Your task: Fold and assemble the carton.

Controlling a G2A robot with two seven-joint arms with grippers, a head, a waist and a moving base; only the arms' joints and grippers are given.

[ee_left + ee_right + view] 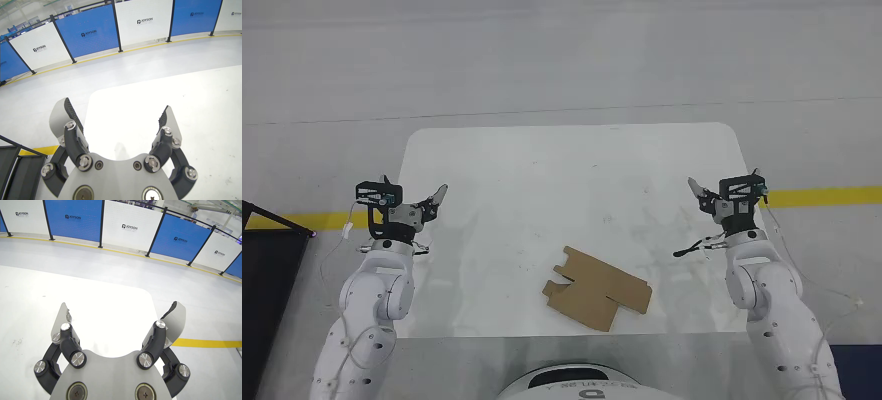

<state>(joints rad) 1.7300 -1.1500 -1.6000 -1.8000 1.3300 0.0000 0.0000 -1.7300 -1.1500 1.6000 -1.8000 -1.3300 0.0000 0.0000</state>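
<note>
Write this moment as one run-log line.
carton: flat, unfolded, on table | left gripper: open, empty | right gripper: open, empty | stage: folding not begun

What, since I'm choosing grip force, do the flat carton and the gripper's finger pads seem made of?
Carton: brown, matte cardboard, probably thin board, judging by its flat die-cut tabs and notches. Finger pads: black, matte and ribbed, likely rubber.

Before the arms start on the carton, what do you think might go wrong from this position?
The carton lies flat on the table, close to its near edge, so a push might slide it off. Flat cardboard offers little to pinch, so a flap may slip. The left hand and right hand, both open, sit at opposite sides and might collide when converging on it.
</note>
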